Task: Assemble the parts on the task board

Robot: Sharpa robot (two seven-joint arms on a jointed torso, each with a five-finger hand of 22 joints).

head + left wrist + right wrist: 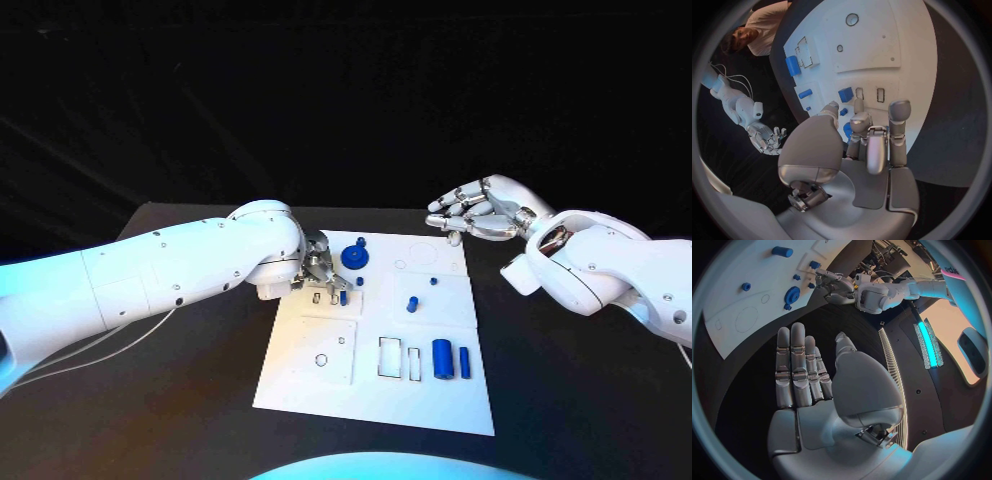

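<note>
Head view shows the left hand (316, 270), fingers curled at small blue parts (340, 296) on the task board (433, 395), right hand (479, 212) spread empty; a slip could scatter them.

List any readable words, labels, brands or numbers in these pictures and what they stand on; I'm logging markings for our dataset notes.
"edi": dark letters, cut off at the picture's rim, on a pink patch at the edge of the right wrist view; what it stands on cannot be told.
White rectangular task board: only black outlines, no readable text.
White robot arms, silver robot hands: no markings readable.
</note>
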